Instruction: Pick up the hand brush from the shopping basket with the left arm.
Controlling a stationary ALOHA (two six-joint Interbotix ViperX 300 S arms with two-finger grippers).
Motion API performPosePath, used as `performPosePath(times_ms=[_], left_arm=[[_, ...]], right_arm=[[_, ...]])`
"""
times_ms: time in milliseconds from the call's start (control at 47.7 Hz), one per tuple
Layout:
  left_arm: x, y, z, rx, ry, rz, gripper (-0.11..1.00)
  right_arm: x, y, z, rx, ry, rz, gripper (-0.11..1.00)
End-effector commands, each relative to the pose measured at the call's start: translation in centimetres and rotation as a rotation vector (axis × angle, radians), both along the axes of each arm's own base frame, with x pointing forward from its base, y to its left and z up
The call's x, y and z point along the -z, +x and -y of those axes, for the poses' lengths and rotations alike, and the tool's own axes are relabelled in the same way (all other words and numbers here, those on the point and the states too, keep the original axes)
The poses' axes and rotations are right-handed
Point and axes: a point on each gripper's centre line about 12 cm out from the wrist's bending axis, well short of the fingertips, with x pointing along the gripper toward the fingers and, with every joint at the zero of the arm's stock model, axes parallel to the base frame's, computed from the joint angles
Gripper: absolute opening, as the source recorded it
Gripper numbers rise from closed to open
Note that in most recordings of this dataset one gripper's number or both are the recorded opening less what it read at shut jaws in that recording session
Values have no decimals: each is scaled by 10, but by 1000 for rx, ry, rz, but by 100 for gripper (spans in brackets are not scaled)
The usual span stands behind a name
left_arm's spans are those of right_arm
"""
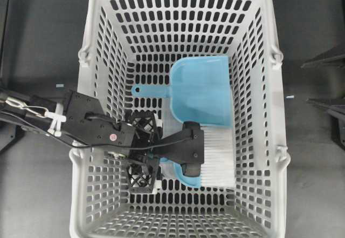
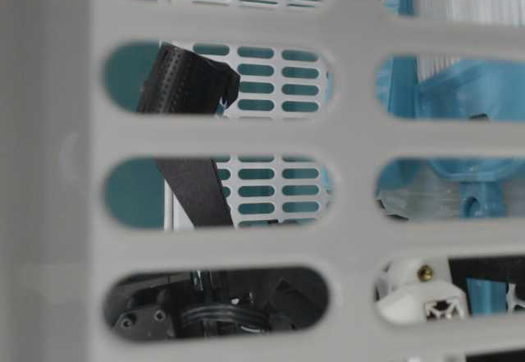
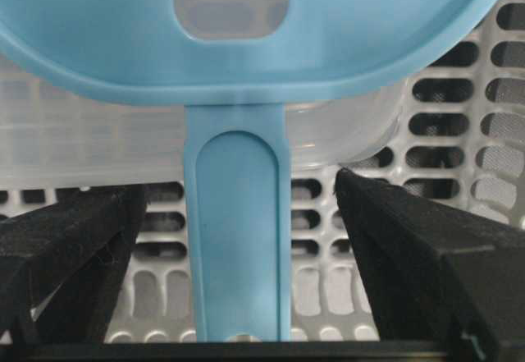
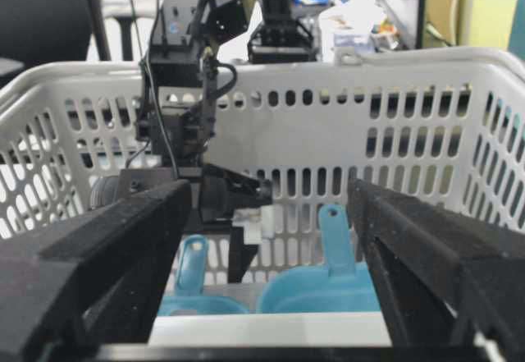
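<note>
The light-blue hand brush (image 1: 186,181) lies on the floor of the grey shopping basket (image 1: 86,92), its white bristles (image 1: 218,160) toward the right wall and its thin handle pointing left. My left gripper (image 1: 144,151) is down inside the basket, partly covering the brush. In the left wrist view the handle (image 3: 238,239) runs straight up between my two black fingers (image 3: 410,247) to the rounded head (image 3: 344,58). The left gripper (image 3: 242,185) is open, with a gap on each side of the handle. My right gripper (image 4: 271,206) is open and empty, facing the basket from its right side.
A light-blue dustpan (image 1: 199,89) without bristles lies just beyond the brush, its handle (image 1: 143,90) pointing left; it also shows in the right wrist view (image 4: 328,284). The slotted basket walls stand close on all sides. Dark tabletop (image 1: 38,43) surrounds the basket.
</note>
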Motion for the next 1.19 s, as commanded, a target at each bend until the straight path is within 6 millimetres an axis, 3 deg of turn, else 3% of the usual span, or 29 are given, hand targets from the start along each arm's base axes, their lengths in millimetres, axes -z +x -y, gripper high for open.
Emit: performPosePath(times_ms=[0,147,231,440,839,1174], left_arm=[[-5,2,0,-1,-2,20,91],[-6,3,1,-15,-9,25,88],[-7,3,0,-29,-13,28,80],[-10,-1,0,-28,-15,32,24],[-17,-1,0,-13,-13,49,25],[-72,-5,0,66,-20,216,25]], right_arm=[[-3,1,0,2,5,9,74],[-3,1,0,2,5,9,74],[-3,1,0,2,5,8,74],[-1,1,0,2,6,3,74],[1,1,0,2,8,-9,74],[1,1,0,2,12,-11,74]])
